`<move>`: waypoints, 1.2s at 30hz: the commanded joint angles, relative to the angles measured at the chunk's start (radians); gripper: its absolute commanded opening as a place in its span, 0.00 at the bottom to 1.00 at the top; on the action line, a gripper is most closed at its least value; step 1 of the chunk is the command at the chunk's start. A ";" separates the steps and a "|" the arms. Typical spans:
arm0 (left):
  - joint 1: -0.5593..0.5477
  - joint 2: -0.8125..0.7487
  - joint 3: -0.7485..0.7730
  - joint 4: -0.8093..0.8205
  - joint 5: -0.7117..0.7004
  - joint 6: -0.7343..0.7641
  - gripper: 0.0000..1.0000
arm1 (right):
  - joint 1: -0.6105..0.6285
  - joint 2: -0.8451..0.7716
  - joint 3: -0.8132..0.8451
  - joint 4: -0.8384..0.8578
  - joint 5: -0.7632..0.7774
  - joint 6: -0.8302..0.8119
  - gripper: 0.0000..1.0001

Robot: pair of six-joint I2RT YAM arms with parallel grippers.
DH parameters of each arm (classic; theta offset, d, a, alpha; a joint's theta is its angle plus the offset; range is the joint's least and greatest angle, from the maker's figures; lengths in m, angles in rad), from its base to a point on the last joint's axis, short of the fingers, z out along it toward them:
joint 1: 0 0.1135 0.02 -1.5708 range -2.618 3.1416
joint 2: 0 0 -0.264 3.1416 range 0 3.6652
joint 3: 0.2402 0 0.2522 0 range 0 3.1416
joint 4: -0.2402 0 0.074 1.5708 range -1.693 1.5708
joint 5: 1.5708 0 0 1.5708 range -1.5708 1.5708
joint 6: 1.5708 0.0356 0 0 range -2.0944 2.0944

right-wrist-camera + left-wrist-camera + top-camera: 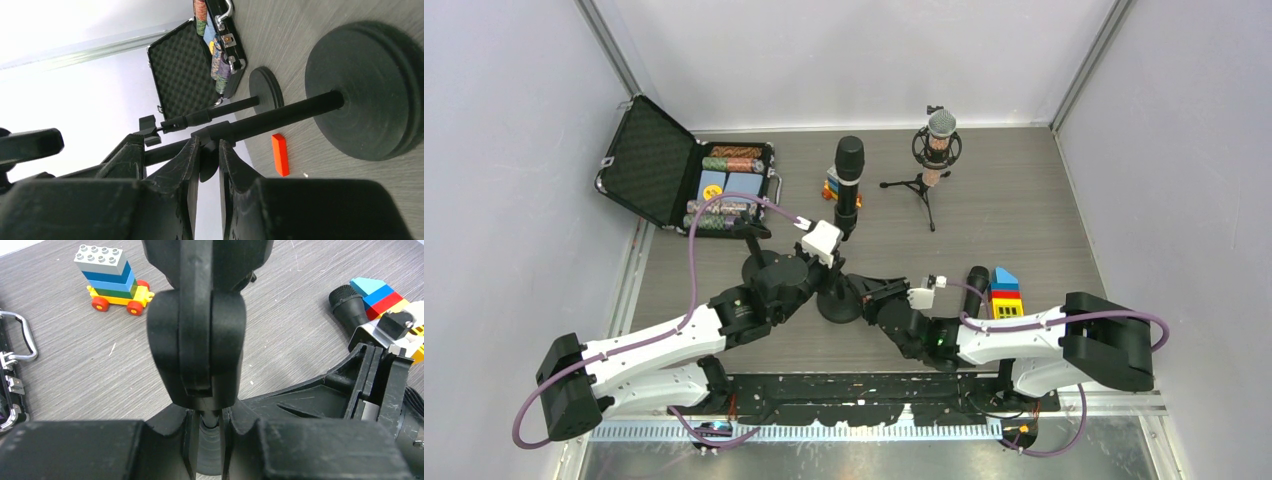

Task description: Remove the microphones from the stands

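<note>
- Microphone, from the top camera, stood black and upright with its mesh head up, seated at the top of the stand near the middle of the table; the left gripper met it at its lower end; the right gripper reached the pole lower down, well above the round base; 2 other mics showed, a tripod mic behind and a loose mic lying beside coloured bricks.
- From the left wrist, the clip filled the centre, a rounded black joint with a ridge down it; the microphone's thicker body rose out of frame above it; the fingers were drawn in narrow on a thin dark stem just under the clip, which I judged to be the stand's top rather than the microphone itself; a brick car sat well behind.
- From the right wrist, the jaws were pinched narrow on the stand's pole at a collar, partway above the heavy disc base; a 2nd stand, bare, stood beside it toward an open case.
- By my reading, nothing was removed yet; the stand looked braced by both grips; drawing the microphone out of the clip was all left to do, and the left hold seemed to sit below the microphone's body.
</note>
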 commanded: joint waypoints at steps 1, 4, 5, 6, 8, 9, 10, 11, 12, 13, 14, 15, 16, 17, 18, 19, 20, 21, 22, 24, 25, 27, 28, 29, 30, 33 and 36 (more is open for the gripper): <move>0.003 -0.007 0.003 0.014 -0.023 0.025 0.00 | 0.003 -0.074 0.063 0.208 0.140 -0.435 0.00; 0.003 -0.009 0.003 0.015 -0.006 0.027 0.00 | -0.011 -0.090 0.085 0.309 0.137 -0.798 0.00; 0.004 -0.009 0.003 0.015 -0.001 0.028 0.00 | -0.031 -0.089 0.084 0.335 0.071 -0.978 0.00; 0.005 -0.009 0.003 0.017 0.001 0.027 0.00 | -0.041 -0.082 0.083 0.373 0.035 -1.051 0.00; 0.004 -0.006 -0.002 0.029 0.005 0.026 0.00 | -0.082 -0.065 0.076 0.404 -0.128 -1.193 0.00; 0.004 -0.003 -0.003 0.033 0.008 0.025 0.00 | -0.106 -0.058 0.069 0.412 -0.240 -1.251 0.00; 0.003 0.001 -0.003 0.033 0.011 0.025 0.00 | -0.116 -0.044 0.066 0.421 -0.284 -1.281 0.00; 0.003 0.007 0.000 0.029 0.013 0.025 0.00 | -0.125 -0.039 0.055 0.427 -0.349 -1.352 0.00; 0.004 0.009 0.003 0.025 0.014 0.025 0.00 | -0.127 -0.034 0.047 0.441 -0.367 -1.391 0.00; 0.003 0.010 0.005 0.020 0.016 0.025 0.00 | -0.128 -0.034 0.026 0.450 -0.384 -1.461 0.00; 0.003 0.010 0.006 0.017 0.016 0.027 0.00 | -0.129 -0.040 0.012 0.474 -0.383 -1.528 0.00; 0.003 0.009 0.006 0.015 0.017 0.028 0.00 | -0.128 -0.046 -0.019 0.487 -0.380 -1.560 0.00; 0.004 0.007 0.006 0.014 0.018 0.028 0.00 | -0.128 -0.061 -0.036 0.507 -0.385 -1.621 0.00; 0.003 0.005 0.005 0.014 0.019 0.028 0.00 | -0.128 -0.072 -0.068 0.512 -0.402 -1.648 0.00; 0.003 0.005 0.006 0.015 0.021 0.028 0.00 | -0.128 -0.094 -0.081 0.504 -0.415 -1.701 0.00; 0.004 0.005 0.007 0.017 0.022 0.028 0.00 | -0.127 -0.106 -0.095 0.493 -0.445 -1.728 0.01; 0.003 0.006 0.008 0.018 0.025 0.028 0.00 | -0.127 -0.128 -0.097 0.451 -0.471 -1.776 0.01; 0.003 0.011 0.011 0.019 0.027 0.028 0.00 | -0.127 -0.142 -0.092 0.424 -0.484 -1.802 0.01; 0.004 0.015 0.016 0.018 0.026 0.026 0.00 | -0.127 -0.147 -0.087 0.377 -0.509 -1.851 0.03; 0.003 0.028 0.024 0.014 0.028 0.025 0.00 | -0.126 -0.140 -0.069 0.323 -0.543 -1.923 0.05; 0.004 0.032 0.029 0.011 0.030 0.025 0.00 | -0.125 -0.124 -0.060 0.313 -0.545 -1.944 0.05; 0.003 0.033 0.035 0.003 0.033 0.026 0.00 | -0.108 -0.099 -0.056 0.324 -0.512 -2.002 0.05; 0.004 0.032 0.037 0.001 0.033 0.027 0.00 | -0.088 -0.089 -0.055 0.336 -0.480 -2.070 0.06; 0.003 0.029 0.039 -0.002 0.033 0.027 0.00 | -0.074 -0.069 -0.058 0.368 -0.463 -2.120 0.08; 0.004 0.025 0.039 -0.003 0.031 0.027 0.00 | -0.034 -0.057 -0.067 0.387 -0.425 -2.230 0.10; 0.004 0.013 0.039 -0.007 0.019 0.031 0.00 | 0.066 0.032 -0.089 0.594 -0.293 -2.444 0.21; 0.004 0.008 0.041 -0.010 0.009 0.036 0.00 | 0.103 0.133 -0.109 0.891 -0.126 -2.536 0.38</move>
